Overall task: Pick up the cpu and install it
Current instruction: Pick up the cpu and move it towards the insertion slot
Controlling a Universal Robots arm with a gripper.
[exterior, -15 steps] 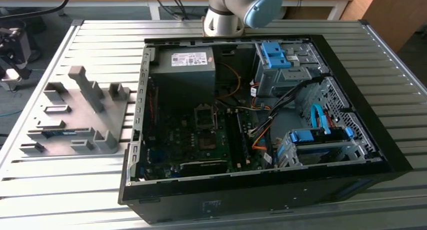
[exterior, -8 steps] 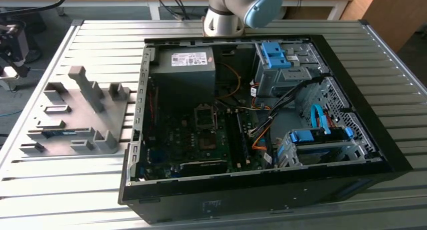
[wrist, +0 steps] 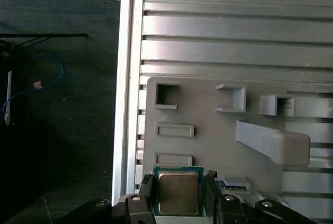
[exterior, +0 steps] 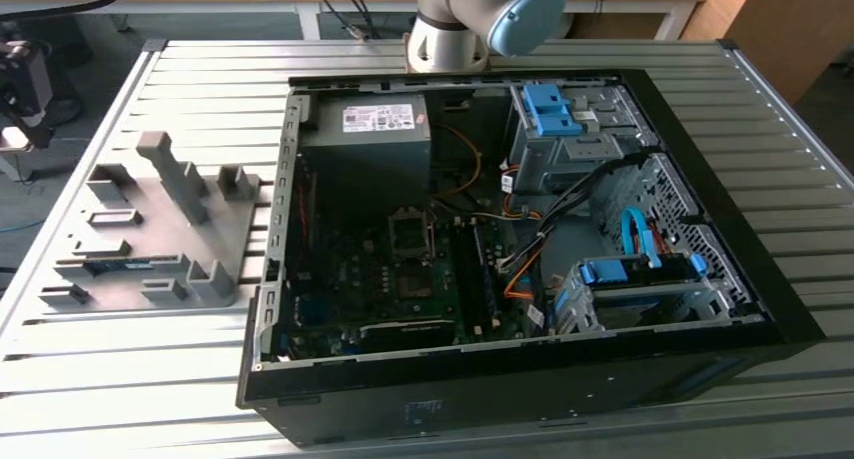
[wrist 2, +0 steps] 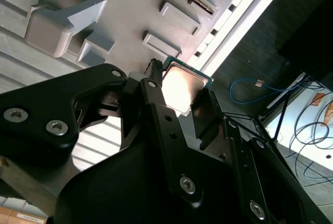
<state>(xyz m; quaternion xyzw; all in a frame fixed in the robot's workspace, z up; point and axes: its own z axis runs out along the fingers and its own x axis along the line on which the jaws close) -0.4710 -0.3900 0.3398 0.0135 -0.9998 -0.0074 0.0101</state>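
Observation:
The cpu [wrist: 178,192], a small square chip with a silver-grey top and green edge, sits between the black fingers [wrist: 210,188] of my gripper [wrist: 178,199], which is shut on two of its opposite sides. In the second wrist view the same cpu [wrist 2: 183,84] shines in the gripper [wrist 2: 176,96]. It hangs above the grey fixture plate [wrist: 208,130], near that plate's corner by the table edge. In the exterior view the open computer case [exterior: 507,229] lies on the table with the motherboard's cpu socket [exterior: 411,231] exposed.
The grey fixture plate [exterior: 147,229] with raised blocks and slots lies on the slatted table at the exterior view's left of the case. A dark memory stick [exterior: 114,266] rests in one slot. Cables, drive cages and a power supply [exterior: 367,139] crowd the case. Beyond the table edge [wrist: 127,78] is dark floor.

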